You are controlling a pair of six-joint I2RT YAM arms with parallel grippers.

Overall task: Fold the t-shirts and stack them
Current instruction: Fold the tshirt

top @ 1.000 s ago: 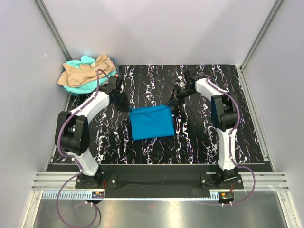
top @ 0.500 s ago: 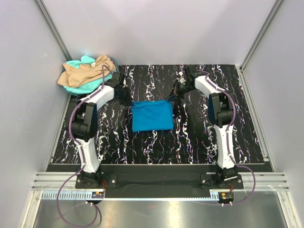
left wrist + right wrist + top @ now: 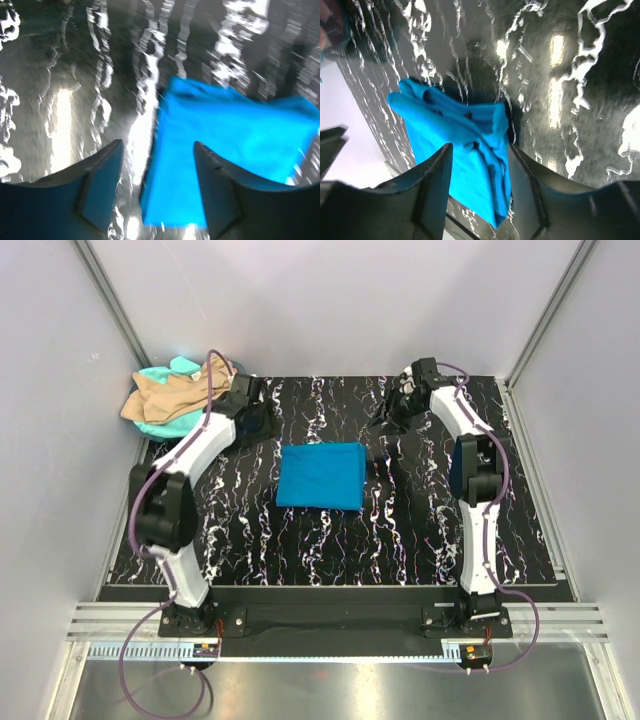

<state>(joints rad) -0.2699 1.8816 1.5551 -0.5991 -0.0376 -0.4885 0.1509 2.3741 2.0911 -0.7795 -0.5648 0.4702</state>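
Observation:
A bright blue t-shirt (image 3: 320, 476) lies folded into a flat rectangle in the middle of the black marbled table (image 3: 430, 525). My left gripper (image 3: 256, 424) hovers open just off its far left corner, apart from the cloth. The left wrist view shows the blue t-shirt (image 3: 235, 145) lying beyond the open left gripper (image 3: 157, 190). My right gripper (image 3: 390, 414) is open past the far right corner, holding nothing. In the right wrist view the blue t-shirt (image 3: 455, 135) lies under the open right gripper (image 3: 480, 192). A tan t-shirt (image 3: 172, 392) and a turquoise t-shirt (image 3: 160, 374) are heaped at the back left.
The heap of unfolded shirts sits at the table's back left corner, right behind my left arm (image 3: 200, 455). Grey walls (image 3: 320, 310) close the cell on three sides. The right arm (image 3: 470, 480) stands along the right half of the table.
Both grippers were shut on the blue t-shirt's far corners; they have opened, let go and drawn back toward the rear. The shirt now lies squared and a little farther back.

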